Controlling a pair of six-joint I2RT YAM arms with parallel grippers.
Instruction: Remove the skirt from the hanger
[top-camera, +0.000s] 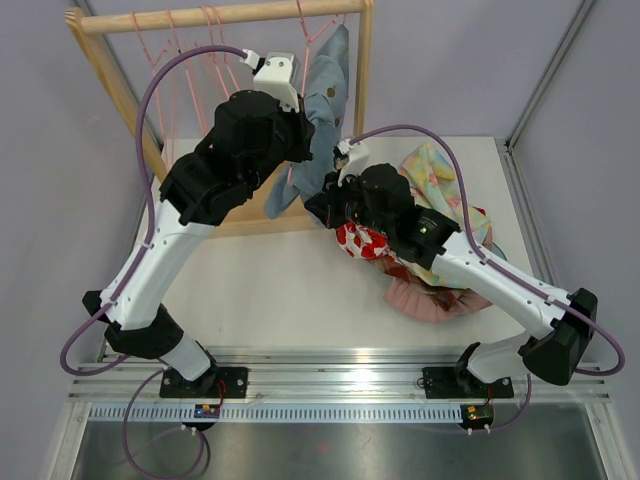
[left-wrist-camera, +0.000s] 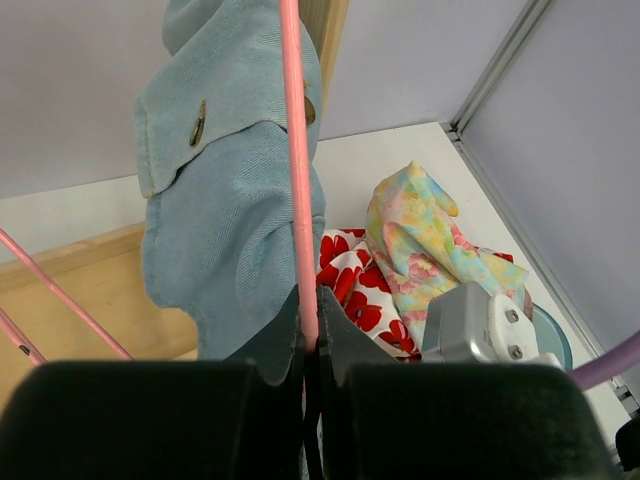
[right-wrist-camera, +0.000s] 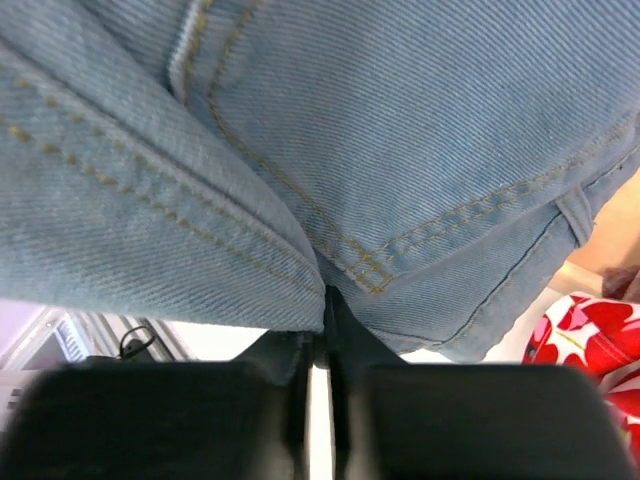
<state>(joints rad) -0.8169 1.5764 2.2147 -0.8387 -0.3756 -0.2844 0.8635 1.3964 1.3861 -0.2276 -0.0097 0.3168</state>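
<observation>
A light blue denim skirt (top-camera: 325, 95) hangs on a pink hanger (top-camera: 305, 25) from the wooden rack's rail (top-camera: 220, 15). In the left wrist view my left gripper (left-wrist-camera: 311, 310) is shut on the hanger's pink bar (left-wrist-camera: 295, 160), with the skirt (left-wrist-camera: 225, 210) draped just left of it. In the right wrist view my right gripper (right-wrist-camera: 325, 305) is shut on a fold of the skirt's denim (right-wrist-camera: 330, 130) by a stitched seam. From above, the right gripper (top-camera: 325, 195) sits at the skirt's lower end.
A wooden rack (top-camera: 362, 80) with several empty pink hangers (top-camera: 190, 55) stands at the back. A pile of clothes lies right of centre: a red flowered piece (top-camera: 362, 242), a pastel one (top-camera: 440, 175) and a pink one (top-camera: 425, 297).
</observation>
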